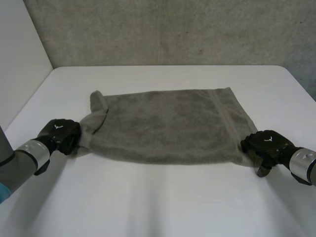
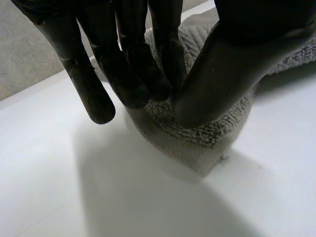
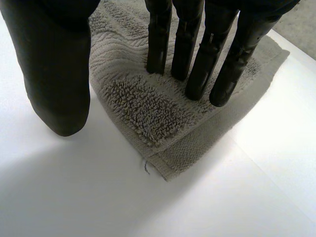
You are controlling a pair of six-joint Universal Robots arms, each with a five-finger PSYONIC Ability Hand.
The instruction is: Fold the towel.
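Note:
A grey towel (image 1: 168, 123) lies spread across the white table (image 1: 163, 202), with its near-left corner bunched and a flap turned up at its far-left end. My left hand (image 1: 59, 134) is at that near-left corner. In the left wrist view the thumb (image 2: 222, 69) and fingers pinch the towel's corner (image 2: 197, 143) between them. My right hand (image 1: 266, 143) rests at the near-right corner. In the right wrist view its straight fingers (image 3: 202, 54) press down on the towel (image 3: 148, 113), while the thumb (image 3: 54, 74) stands apart beside the towel's edge.
A grey wall runs behind the table's far edge, and a pale wall stands to the left. Bare tabletop stretches in front of the towel and beyond it.

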